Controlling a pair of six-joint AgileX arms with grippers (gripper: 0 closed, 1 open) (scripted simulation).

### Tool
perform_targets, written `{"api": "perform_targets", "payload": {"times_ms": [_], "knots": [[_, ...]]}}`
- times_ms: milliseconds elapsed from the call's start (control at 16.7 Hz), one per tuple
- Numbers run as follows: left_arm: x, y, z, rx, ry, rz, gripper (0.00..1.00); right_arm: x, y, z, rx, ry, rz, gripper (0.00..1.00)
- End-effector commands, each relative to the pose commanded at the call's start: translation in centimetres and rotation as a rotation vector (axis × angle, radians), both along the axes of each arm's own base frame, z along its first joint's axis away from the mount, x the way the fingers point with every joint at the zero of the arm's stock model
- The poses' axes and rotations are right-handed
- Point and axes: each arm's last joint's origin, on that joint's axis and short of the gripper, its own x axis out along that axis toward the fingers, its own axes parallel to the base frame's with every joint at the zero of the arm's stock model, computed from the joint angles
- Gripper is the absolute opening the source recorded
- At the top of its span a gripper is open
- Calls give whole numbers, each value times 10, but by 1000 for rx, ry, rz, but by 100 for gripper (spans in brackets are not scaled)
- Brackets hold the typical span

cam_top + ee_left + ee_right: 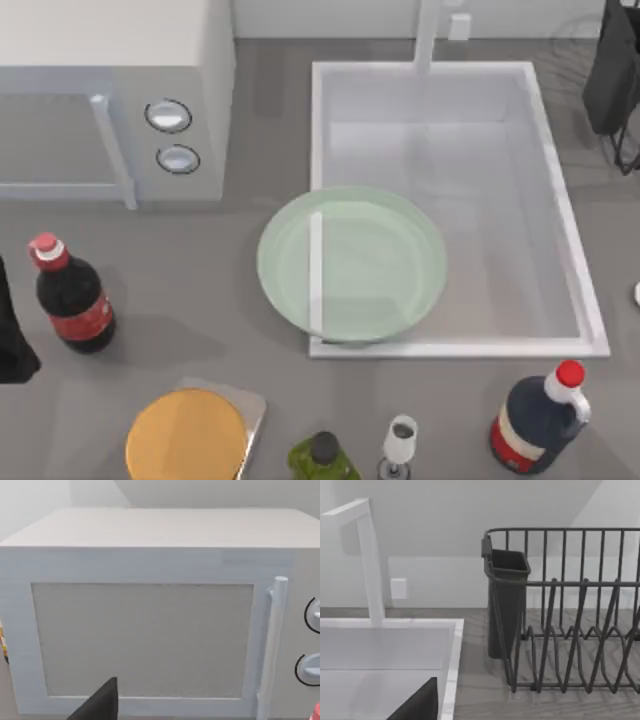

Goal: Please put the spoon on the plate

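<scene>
One large round pale green glassy plate (350, 265) overlapping the white sink's (560, 215) front-left rim, two red-capped dark bottles (72, 295) in the top view, right wrist facing one dark wire dish rack (570, 630), left wrist facing one white microwave (145, 615), grippers' opening cannot be told.

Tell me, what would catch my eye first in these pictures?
Probably the big pale green plate, sitting half over the left front edge of the white sink in the middle of the table. Next, the white microwave at the back left, and the dark bottles along the front: one with a red cap at the left, another at the right.
</scene>
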Motion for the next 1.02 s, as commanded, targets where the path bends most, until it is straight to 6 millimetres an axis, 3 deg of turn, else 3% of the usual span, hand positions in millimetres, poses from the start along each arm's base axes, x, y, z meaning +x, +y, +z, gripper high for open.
{"api": "perform_targets", "payload": {"times_ms": [300,540,780,1020], "knots": [[0,0,0,0,0,0,100,1,-1,9,-48,63,-11,100],[0,0,0,0,0,0,100,11,-6,32,-189,291,-22,100],[0,0,0,0,0,0,100,40,-14,55,-357,638,27,100],[0,0,0,0,0,0,100,87,-29,63,-486,1009,167,100]]}}
